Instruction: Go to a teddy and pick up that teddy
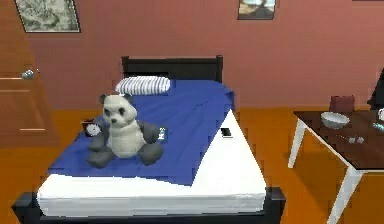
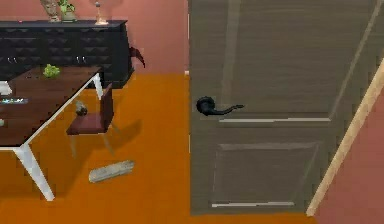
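A grey and white teddy, coloured like a panda, sits upright on the blue blanket of a bed in the forward view, left of the middle. Next to its left side lies a small dark round object. A striped pillow leans at the dark headboard behind it. A small flat phone-like item rests on the blanket's right edge.
A white-legged brown table with a bowl stands right of the bed and reappears as a table in the arm side view, with a red chair. A grey door looms close. A dark dresser lines the wall. A grey cylinder lies on the orange floor.
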You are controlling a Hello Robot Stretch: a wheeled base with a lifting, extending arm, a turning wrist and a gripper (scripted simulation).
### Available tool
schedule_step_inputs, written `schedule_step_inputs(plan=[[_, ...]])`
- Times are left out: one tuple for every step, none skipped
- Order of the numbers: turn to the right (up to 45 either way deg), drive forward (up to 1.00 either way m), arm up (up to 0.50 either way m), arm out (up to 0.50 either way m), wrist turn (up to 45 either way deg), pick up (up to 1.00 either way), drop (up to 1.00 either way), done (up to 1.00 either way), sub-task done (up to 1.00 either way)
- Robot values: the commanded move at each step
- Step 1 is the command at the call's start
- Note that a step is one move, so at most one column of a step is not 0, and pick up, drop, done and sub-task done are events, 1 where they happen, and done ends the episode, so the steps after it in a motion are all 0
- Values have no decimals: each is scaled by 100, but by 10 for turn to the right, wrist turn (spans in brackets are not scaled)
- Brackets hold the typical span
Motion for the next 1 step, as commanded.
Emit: schedule_step_inputs(plan=[[0,25,0,0,0,0,0,0,0]])
